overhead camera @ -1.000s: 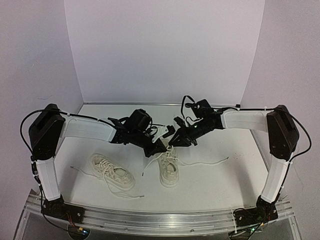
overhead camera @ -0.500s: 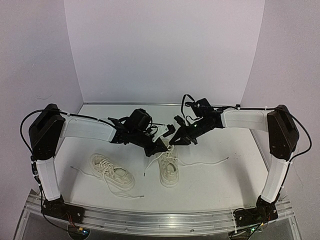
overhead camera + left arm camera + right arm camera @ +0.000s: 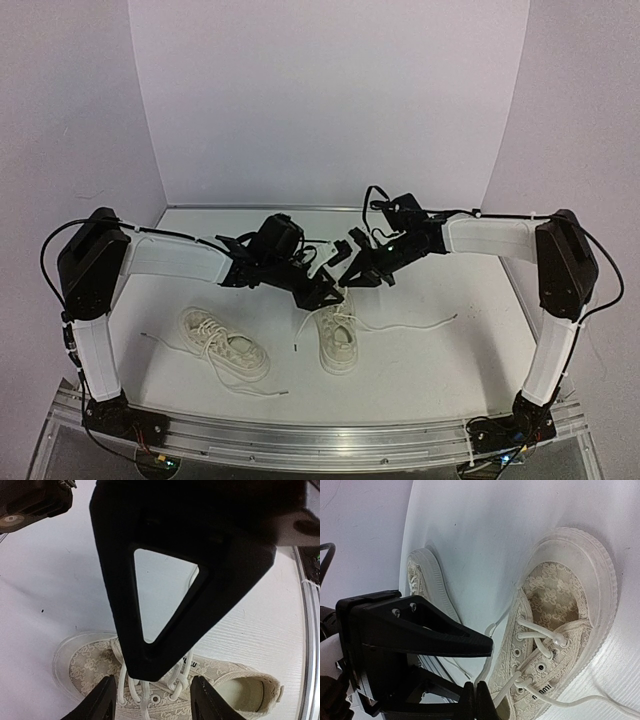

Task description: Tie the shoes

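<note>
White table (image 3: 450,370), shoe (image 3: 338,340), lace (image 3: 304,331) shifted (slightly)

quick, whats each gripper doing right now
left gripper: open, fingers apart over the shoe, holding nothing
right gripper: looks shut on a lace of that shoe

I'm looking down at a white table (image 3: 450,370) sitting inside a three-sided booth. A pale back wall (image 3: 330,100) is standing behind it, with a lilac-tinted left wall (image 3: 60,120) and right wall (image 3: 590,120) closing in. Soft, even light is washing everything, and an aluminium rail (image 3: 320,435) is running along the near edge.
</note>
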Controlling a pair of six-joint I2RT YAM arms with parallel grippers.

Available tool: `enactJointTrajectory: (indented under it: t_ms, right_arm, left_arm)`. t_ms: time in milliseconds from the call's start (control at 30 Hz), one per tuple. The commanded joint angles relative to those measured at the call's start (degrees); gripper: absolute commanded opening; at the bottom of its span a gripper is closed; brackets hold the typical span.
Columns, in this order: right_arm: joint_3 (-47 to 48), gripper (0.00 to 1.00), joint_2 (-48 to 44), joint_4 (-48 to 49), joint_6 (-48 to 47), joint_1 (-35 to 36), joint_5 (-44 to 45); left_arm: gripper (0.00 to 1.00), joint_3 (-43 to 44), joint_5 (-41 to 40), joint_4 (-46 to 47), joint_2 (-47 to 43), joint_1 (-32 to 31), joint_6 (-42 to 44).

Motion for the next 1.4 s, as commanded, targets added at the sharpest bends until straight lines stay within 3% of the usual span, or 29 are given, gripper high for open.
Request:
enactJointTrajectory:
  t_ms: [0,267,967,1200,1367]
  right_arm:
    - [1.46,0.00,-1.97,0.21,0.06,0.36,1.35]
    - [1.32,0.00,-2.17,0.17,1.00,0.33,2.65]
    - [1.07,0.00,-2.00,-0.05,2.23,0.37,3.62]
    - [0.87,0.00,-2.58,-0.78,1.89,0.10,3.89]
    - [-2.97,0.30,-7.59,-4.07,1.38,-4.01,5.14]
  left_arm:
    - [0.51,0.71,0.82,4.42,-0.99,-0.43,-2.81]
    - [0.35,1.87,1.35,5.18,1.13,-1.44,-3.84]
    - [0.24,3.23,-0.86,4.76,4.23,-2.99,-4.19]
    - [0.00,2.70,-1.64,4.72,3.67,-3.10,-4.04]
    - [0.00,1.72,-1.88,4.73,3.23,-3.10,-3.90]
